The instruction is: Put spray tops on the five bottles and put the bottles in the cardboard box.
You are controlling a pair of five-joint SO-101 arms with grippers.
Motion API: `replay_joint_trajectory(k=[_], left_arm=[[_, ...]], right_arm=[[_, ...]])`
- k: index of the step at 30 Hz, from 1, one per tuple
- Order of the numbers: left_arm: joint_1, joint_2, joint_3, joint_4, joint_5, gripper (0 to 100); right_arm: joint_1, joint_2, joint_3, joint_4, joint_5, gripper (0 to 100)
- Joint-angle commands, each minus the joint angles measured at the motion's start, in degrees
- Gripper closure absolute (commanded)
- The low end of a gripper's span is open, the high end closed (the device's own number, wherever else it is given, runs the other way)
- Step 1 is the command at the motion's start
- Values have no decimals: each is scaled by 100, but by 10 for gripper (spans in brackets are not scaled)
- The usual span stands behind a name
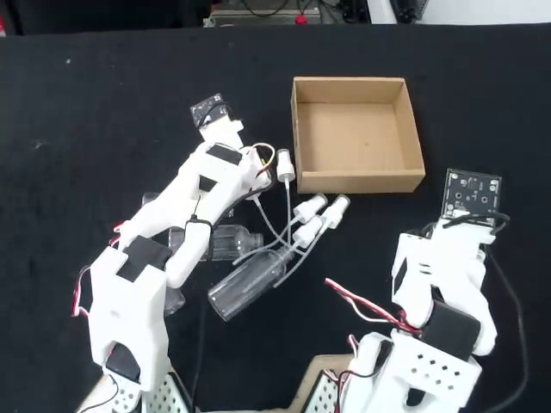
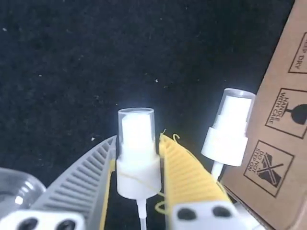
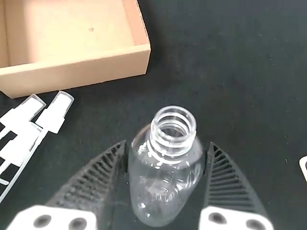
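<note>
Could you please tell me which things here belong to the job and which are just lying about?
Job: box, lying bottles, loose spray tops, spray top in left tool, bottle in right tool.
Lying about: cables behind the table.

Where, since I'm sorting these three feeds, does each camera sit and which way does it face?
High view: fixed above, looking down on the table, cardboard box, left arm and right arm.
Left wrist view: on the left wrist, looking along its jaws shut on a spray top.
Right wrist view: on the right wrist, looking along its jaws gripping a bottle.
All three share the cardboard box.
</note>
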Motion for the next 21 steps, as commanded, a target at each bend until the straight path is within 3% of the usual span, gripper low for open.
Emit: replay_joint_trajectory(k=[1, 6, 13, 19, 21], left_arm=[[4, -220, -435, 88, 0, 945], [4, -1029, -664, 633, -624, 945], [-75, -2813, -664, 1873, -2462, 945], [-453, -4316, -549, 2207, -3798, 947], [-602, -4791, -479, 2277, -4097, 948]], right_arm=[[-26, 22, -13, -35, 62, 805], [-26, 22, -13, -35, 62, 805], [-70, 22, -40, -422, 18, 807], [-105, 22, -470, -404, 0, 806], [-413, 22, -673, -387, 0, 807]])
